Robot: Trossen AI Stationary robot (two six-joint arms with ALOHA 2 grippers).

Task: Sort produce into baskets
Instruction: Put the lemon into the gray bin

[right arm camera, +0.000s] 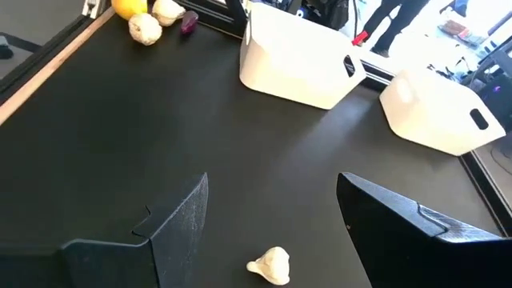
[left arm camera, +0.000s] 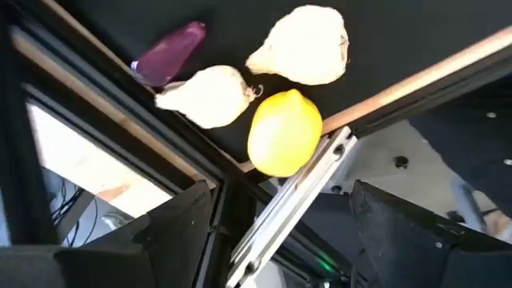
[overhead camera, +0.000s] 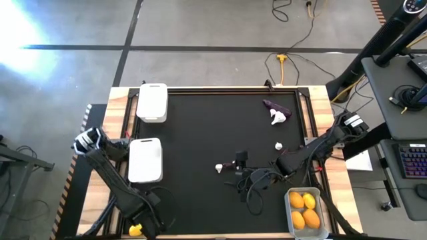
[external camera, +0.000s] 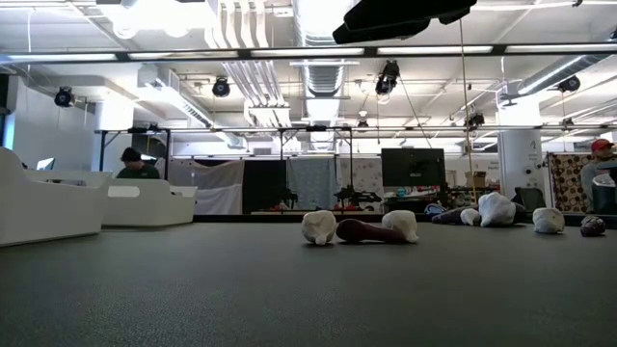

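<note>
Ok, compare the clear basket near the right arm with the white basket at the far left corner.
The clear basket holds yellow and orange fruits; nothing shows in the white basket. The clear basket has see-through greyish walls; the white basket is opaque. The clear basket sits at the table's near right edge, the white basket far left. Both are rounded-corner rectangular tubs.

4 yellow and orange fruits fill the clear basket (overhead camera: 291, 223) (2 white baskets (overhead camera: 145, 160) stand empty).

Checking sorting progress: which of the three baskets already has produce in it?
The clear greyish plastic basket beside the right arm at the table's near right corner: it holds yellow-orange fruits. In the high view, neither opaque white basket on the left shows any produce.
</note>
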